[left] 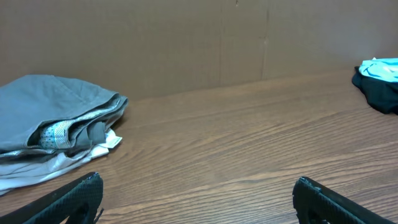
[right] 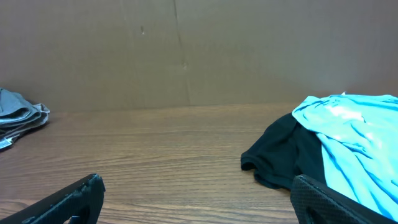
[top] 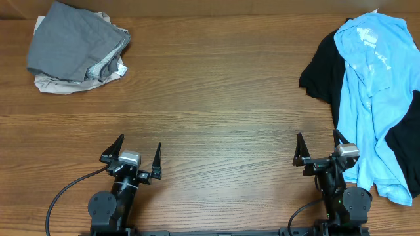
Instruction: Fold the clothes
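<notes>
A light blue shirt [top: 377, 78] lies crumpled over a black garment [top: 325, 72] at the table's right edge; both also show in the right wrist view, the blue shirt [right: 354, 143] on the black garment [right: 289, 155]. A pile of folded grey and beige clothes [top: 75, 46] sits at the far left, and shows in the left wrist view [left: 56, 124]. My left gripper [top: 138, 154] is open and empty near the front edge. My right gripper [top: 319, 147] is open and empty, just left of the blue shirt's lower hem.
The wooden table [top: 216, 111] stretches between the two piles. A brown cardboard wall [left: 186, 37] stands behind the table's far edge. Black cables run from both arm bases at the front edge.
</notes>
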